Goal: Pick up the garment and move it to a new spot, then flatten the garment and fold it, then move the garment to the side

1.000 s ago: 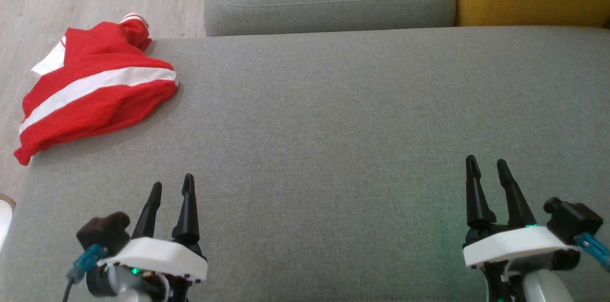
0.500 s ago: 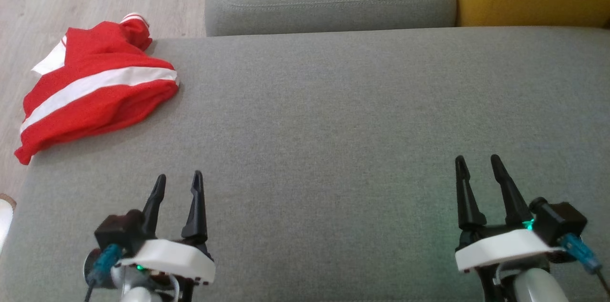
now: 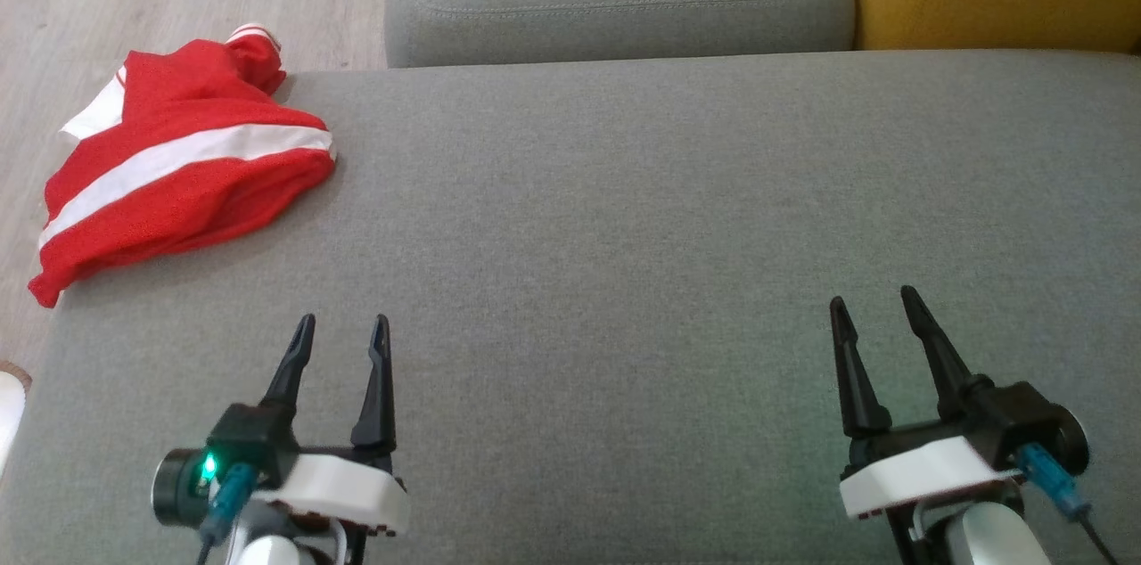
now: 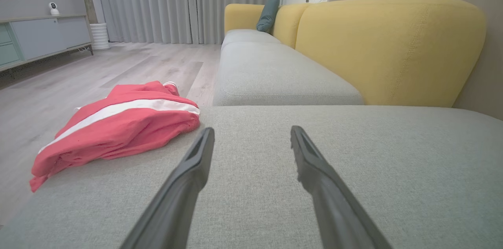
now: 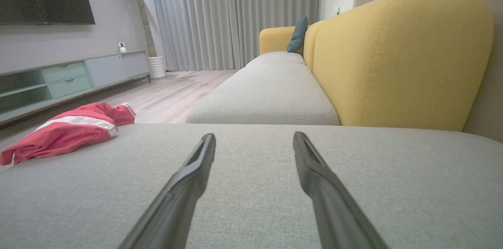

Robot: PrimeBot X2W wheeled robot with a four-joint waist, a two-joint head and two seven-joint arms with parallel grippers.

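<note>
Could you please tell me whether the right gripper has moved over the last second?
Yes: the right gripper has slid leftward over the grey cushion, toward the red garment, which has stayed put.

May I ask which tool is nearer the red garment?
The left tool: the crumpled red, white-striped fabric garment lies at the grey cushion's left corner, far across from the right tool.

Head view looks down on the cushion point(image 3: 624, 235); wrist views skim across it.
</note>
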